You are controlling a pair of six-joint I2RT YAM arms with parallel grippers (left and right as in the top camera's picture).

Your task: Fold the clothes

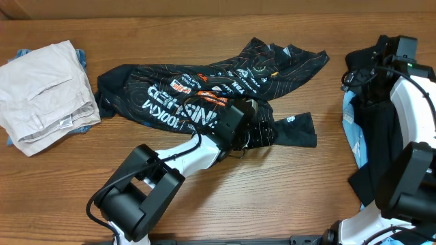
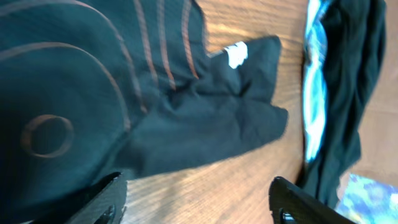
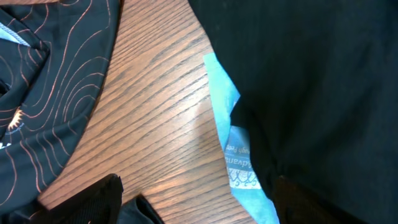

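Jaws stand wide apart over the jersey (image 2: pixel 74 81) edge and table (image 2: pixel 242 180).

A brown wooden table (image 1: pixel 286 197) with fine, straight grain fills nearly all of the overhead view. Its smooth top catches soft, pale light, which shows as a whitish sheen on the wood in both wrist views. Beyond the table's far edge runs a narrow dark strip (image 1: pixel 204 5), too cropped to identify.
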